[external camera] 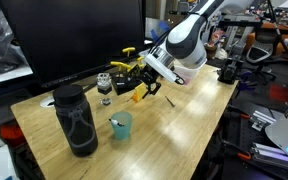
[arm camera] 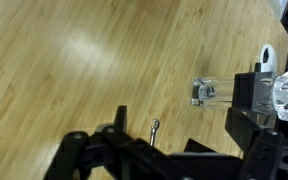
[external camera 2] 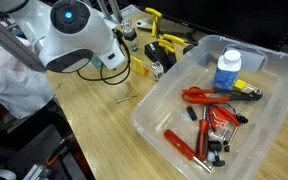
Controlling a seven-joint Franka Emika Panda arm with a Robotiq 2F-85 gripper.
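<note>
One Franka arm leans low over a wooden table, with its gripper turned down toward the boards near the far edge. In the wrist view the dark fingers stand wide apart, so the jaws are open and carry nothing. Nearest to them is a small metal piece, slim and screw-like. It lies flat on the table just ahead of the fingers and touches neither of them. An exterior view shows the small metal piece alone on open wood, between the arm and a clear plastic bin. Lying flat and apart from its neighbours, it is probably easy to reach from above. The bin holds the other loose items, among them red-handled pliers and a blue bottle with a white cap; its walls would keep small parts from rolling off. Yellow-and-black tools lie behind the wrist. A black bottle and a teal cup stand upright near the front edge, well apart from the gripper. A small clear object beyond the fingers is too blurred to identify.
</note>
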